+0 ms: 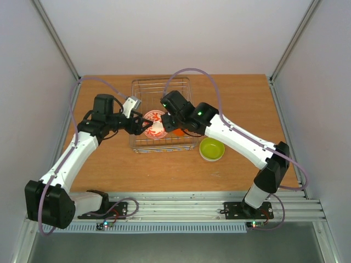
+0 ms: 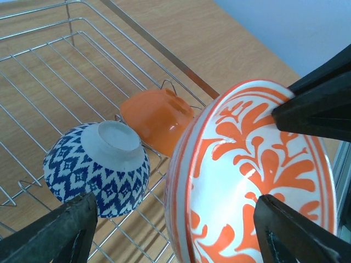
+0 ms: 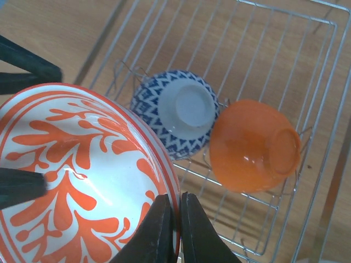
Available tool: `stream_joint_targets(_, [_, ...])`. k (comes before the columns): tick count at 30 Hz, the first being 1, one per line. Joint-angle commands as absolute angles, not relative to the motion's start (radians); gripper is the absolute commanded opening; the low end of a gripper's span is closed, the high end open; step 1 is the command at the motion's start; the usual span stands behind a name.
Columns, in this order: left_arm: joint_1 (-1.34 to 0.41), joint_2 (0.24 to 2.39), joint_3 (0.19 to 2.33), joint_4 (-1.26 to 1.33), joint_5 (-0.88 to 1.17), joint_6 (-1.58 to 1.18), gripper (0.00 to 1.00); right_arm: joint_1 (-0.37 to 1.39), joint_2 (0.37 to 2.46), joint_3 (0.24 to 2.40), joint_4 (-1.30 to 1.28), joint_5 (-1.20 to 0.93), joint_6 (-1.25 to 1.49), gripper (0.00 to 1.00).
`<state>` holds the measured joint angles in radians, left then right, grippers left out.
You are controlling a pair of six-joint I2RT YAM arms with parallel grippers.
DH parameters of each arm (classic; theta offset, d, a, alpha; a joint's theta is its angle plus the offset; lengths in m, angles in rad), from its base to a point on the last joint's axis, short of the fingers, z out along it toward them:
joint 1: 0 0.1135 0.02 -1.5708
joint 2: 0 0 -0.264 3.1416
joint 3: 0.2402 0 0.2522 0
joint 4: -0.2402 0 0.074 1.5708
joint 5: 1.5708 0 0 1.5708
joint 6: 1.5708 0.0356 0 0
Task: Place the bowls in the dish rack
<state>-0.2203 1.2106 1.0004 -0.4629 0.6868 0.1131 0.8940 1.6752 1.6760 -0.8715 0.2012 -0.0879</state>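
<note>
The dish rack (image 1: 133, 109) sat at the centre of the top view on the table (image 1: 247, 98). Two bowls lay in it bottom-up against the prongs: the blue-and-white bowl (image 3: 178, 112) and, touching its side, the orange bowl (image 3: 252, 145). The red-and-white bowl (image 3: 82, 181) was tilted on edge above the rack, its patterned inside showing. The right gripper (image 3: 174, 203) had its fingers pinched on that bowl's rim at the bottom of the right wrist view; the left gripper (image 2: 176, 203) had its fingers spread wide, one well to the left of the bowl and one before its inner face, neither pressing it. The lime green bowl (image 1: 212, 149) stood upright on the table, just off the rack's lower right corner.
</note>
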Motion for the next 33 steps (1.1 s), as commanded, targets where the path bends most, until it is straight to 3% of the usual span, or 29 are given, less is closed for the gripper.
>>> stream_joint_targets(1, [-0.227,1.224,1.015,-0.457,0.686,0.133,0.78,0.922,1.678,1.746,-0.824,0.225,-0.115,0.01])
stream_joint_targets(3, [-0.227,1.229,1.017,-0.46,0.688,0.14,0.61,0.928,1.682,1.754,-0.825,0.226,-0.12,0.01])
stream_joint_targets(5, [-0.229,1.234,1.02,-0.463,0.681,0.143,0.29,0.929,1.685,1.755,-0.824,0.225,-0.121,0.01])
stream_joint_targets(6, [-0.229,1.235,1.021,-0.467,0.674,0.143,0.06,0.93,1.686,1.754,-0.824,0.225,-0.122,0.01])
stream_joint_targets(7, [-0.23,1.237,1.023,-0.468,0.666,0.142,0.02,0.93,1.687,1.752,-0.824,0.225,-0.121,0.01])
stream_joint_targets(10, [-0.229,1.239,1.022,-0.471,0.674,0.147,0.0,0.929,1.684,1.738,-0.817,0.228,-0.121,0.03])
stream_joint_targets(11, [-0.23,1.238,1.019,-0.469,0.681,0.151,0.0,0.929,1.679,1.729,-0.809,0.229,-0.12,0.07])
stream_joint_targets(12, [-0.23,1.236,1.018,-0.469,0.685,0.153,0.01,0.929,1.671,1.717,-0.798,0.228,-0.121,0.15])
stream_joint_targets(15, [-0.222,1.229,1.01,-0.469,0.718,0.166,0.0,0.927,1.619,1.653,-0.737,0.199,-0.126,0.53])
stream_joint_targets(18, [-0.191,1.226,0.992,-0.444,0.789,0.168,0.01,0.907,1.559,1.57,-0.667,0.107,-0.117,0.83])
stream_joint_targets(20, [-0.16,1.229,0.98,-0.421,0.849,0.156,0.0,0.879,1.516,1.509,-0.607,-0.016,-0.094,0.94])
stream_joint_targets(23, [-0.119,1.239,0.968,-0.397,0.952,0.136,0.0,0.841,1.472,1.436,-0.535,-0.152,-0.059,0.99])
stream_joint_targets(33, [-0.081,1.261,0.961,-0.374,1.16,0.119,0.0,0.783,1.461,1.327,-0.335,-0.478,0.06,0.99])
